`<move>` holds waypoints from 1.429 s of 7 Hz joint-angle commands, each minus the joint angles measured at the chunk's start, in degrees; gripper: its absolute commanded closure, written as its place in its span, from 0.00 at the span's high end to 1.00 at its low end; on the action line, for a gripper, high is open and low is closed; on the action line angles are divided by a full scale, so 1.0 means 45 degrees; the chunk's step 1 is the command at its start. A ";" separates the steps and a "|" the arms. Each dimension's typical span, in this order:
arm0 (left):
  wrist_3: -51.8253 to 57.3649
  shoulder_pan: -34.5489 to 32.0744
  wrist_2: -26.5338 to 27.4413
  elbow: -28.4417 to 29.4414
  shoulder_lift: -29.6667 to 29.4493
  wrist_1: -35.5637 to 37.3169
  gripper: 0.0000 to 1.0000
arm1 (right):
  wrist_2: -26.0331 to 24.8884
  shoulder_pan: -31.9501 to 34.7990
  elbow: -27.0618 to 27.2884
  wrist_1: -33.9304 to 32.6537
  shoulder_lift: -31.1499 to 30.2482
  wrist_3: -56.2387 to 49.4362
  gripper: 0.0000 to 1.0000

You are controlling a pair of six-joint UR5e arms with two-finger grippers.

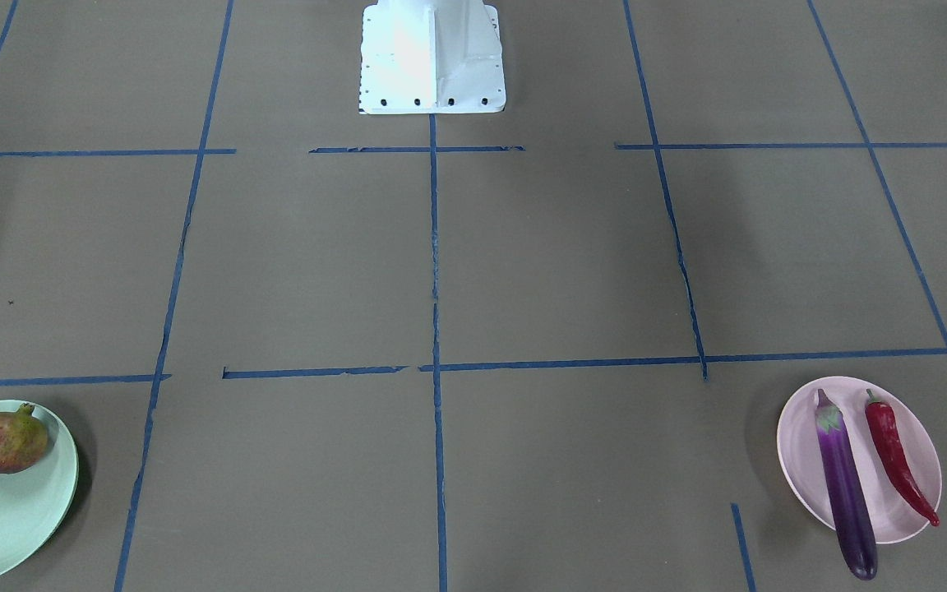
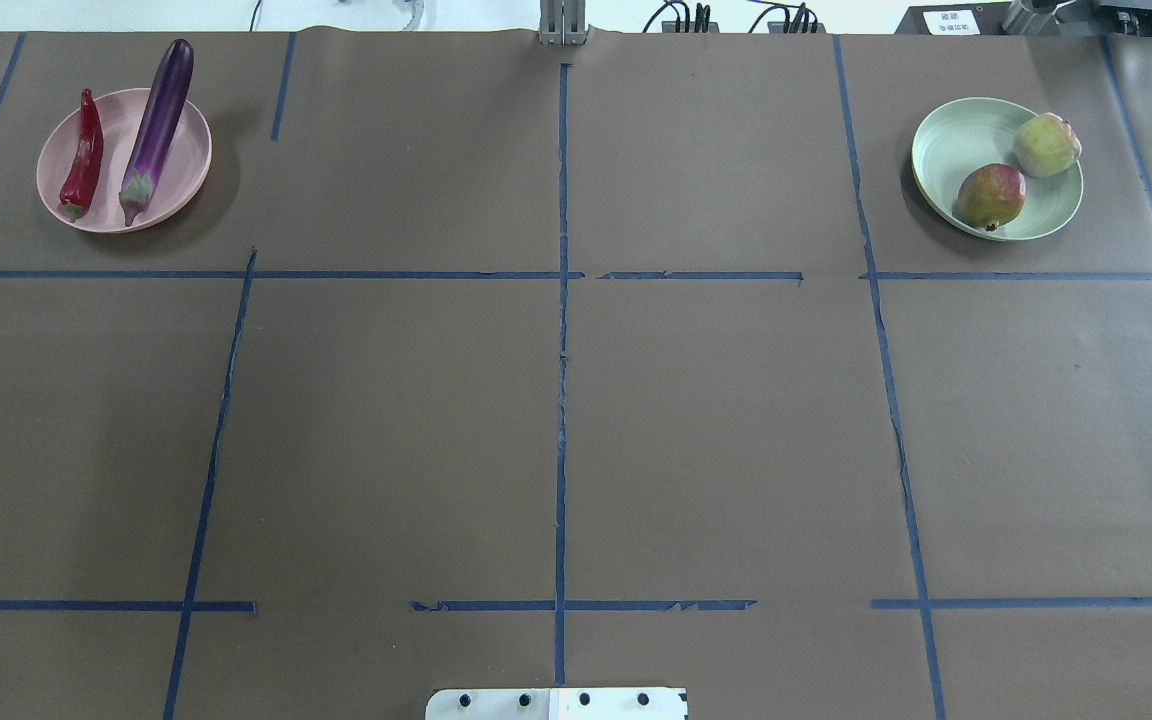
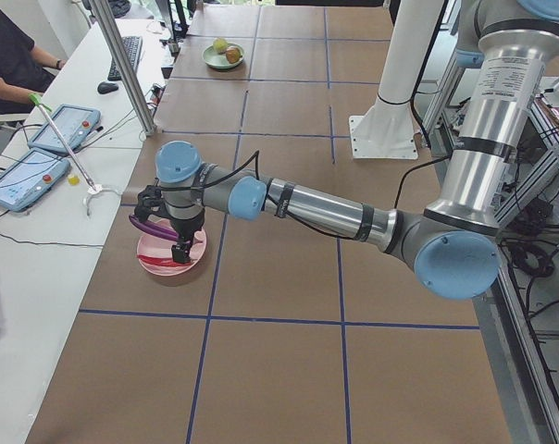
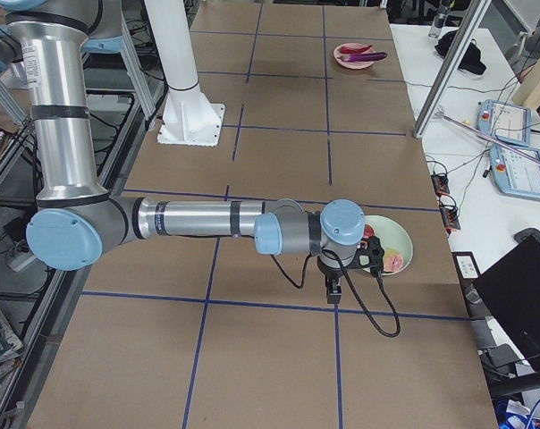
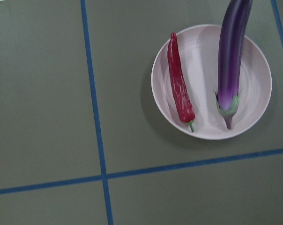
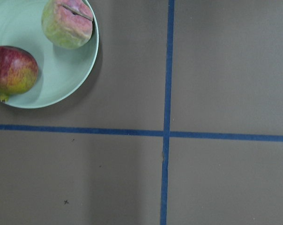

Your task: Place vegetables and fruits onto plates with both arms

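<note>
The eggplant [image 2: 157, 125] and the chili pepper [image 2: 83, 155] lie side by side on the pink plate [image 2: 186, 170], the chili at the 9 o'clock side of the eggplant and apart from it. In the overhead view the eggplant's cap rests inside the plate near 6 o'clock, and its round end sticks out over the rim at about 1 o'clock. The pomegranate [image 2: 991, 196] sits on the green plate [image 2: 956, 140] near 6 o'clock, and the cut fruit half [image 2: 1046, 145] at about 2 o'clock, partly on the rim. Seen from above, the pink plate is at 10 o'clock of the bench [image 2: 716, 430] and the green plate at 2 o'clock, well apart.

The left gripper [image 3: 176, 262] hangs over the pink plate and the right gripper [image 4: 334, 284] just beside the green one. Both show only in the side views, and their fingers are wide apart.

All four things are on plates, so I judge that what remains is to take the arms away. To do it well, each arm should first rise straight up, then draw back toward the white base [image 2: 556, 703]. The overhanging eggplant and the fruit half on the rim look easy to knock, so any sideways sweep near them should be avoided
</note>
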 commanded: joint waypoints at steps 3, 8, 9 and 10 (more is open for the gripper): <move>0.0755 -0.0156 0.0112 -0.0740 0.2270 0.0626 1.00 | -0.0872 -0.0109 0.3181 -0.3265 -0.1684 -0.0519 1.00; 0.0659 -0.0137 -0.0044 -0.1265 0.2957 0.0567 1.00 | -0.0677 -0.0188 0.3122 -0.2850 -0.2252 -0.0519 1.00; 0.0619 -0.0040 0.0072 -0.1327 0.2822 0.0645 1.00 | -0.0638 -0.0168 0.3123 -0.2870 -0.2252 -0.0538 1.00; 0.0522 0.0000 0.0267 -0.1251 0.2666 0.0684 1.00 | -0.0637 -0.0187 0.3161 -0.2850 -0.2233 -0.0577 1.00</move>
